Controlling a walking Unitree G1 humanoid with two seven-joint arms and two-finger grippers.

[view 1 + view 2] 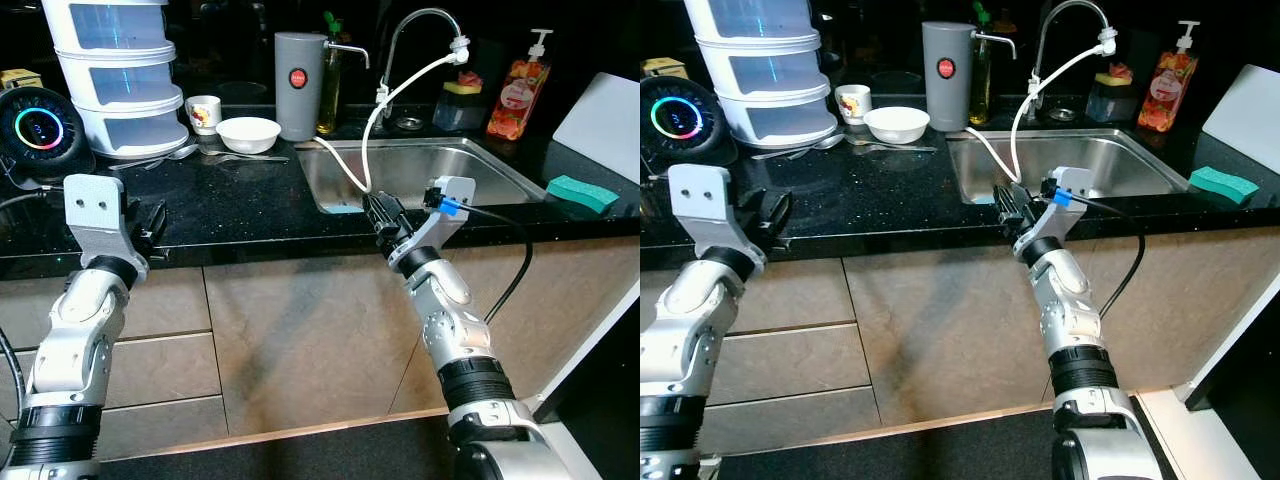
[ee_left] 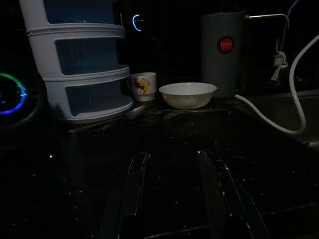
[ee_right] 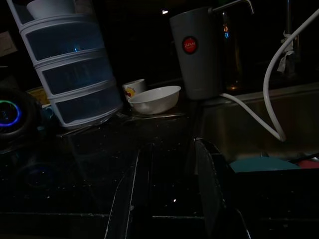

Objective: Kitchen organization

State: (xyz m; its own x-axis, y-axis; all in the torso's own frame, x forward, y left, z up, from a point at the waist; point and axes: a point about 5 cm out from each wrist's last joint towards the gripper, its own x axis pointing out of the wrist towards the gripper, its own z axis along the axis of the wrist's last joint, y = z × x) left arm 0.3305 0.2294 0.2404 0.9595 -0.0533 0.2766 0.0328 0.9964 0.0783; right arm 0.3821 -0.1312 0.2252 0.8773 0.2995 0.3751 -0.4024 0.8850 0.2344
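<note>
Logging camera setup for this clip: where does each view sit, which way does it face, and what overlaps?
Left eye, right eye: head stereo pair, looking forward and down at the black counter and sink; both silver arms show.
Left wrist: looks along the left gripper across the counter toward the white bowl.
Right wrist: looks along the right gripper by the sink's edge.
Shared: bowl, grey dispenser, white stacked drawers.

Black speckled countertop (image 1: 240, 205) with a steel sink (image 1: 420, 170) sunk in. Ahead of the left gripper's (image 2: 174, 199) parted fingers: white bowl (image 2: 188, 94), small mug (image 2: 143, 85), spoons (image 1: 160, 156), stacked white containers (image 2: 75, 59), round speaker (image 1: 40, 130). Beyond the right gripper (image 3: 169, 189): grey dispenser (image 3: 197, 52). Further off, soap bottle (image 1: 518, 95), green sponge (image 1: 583, 192).
</note>
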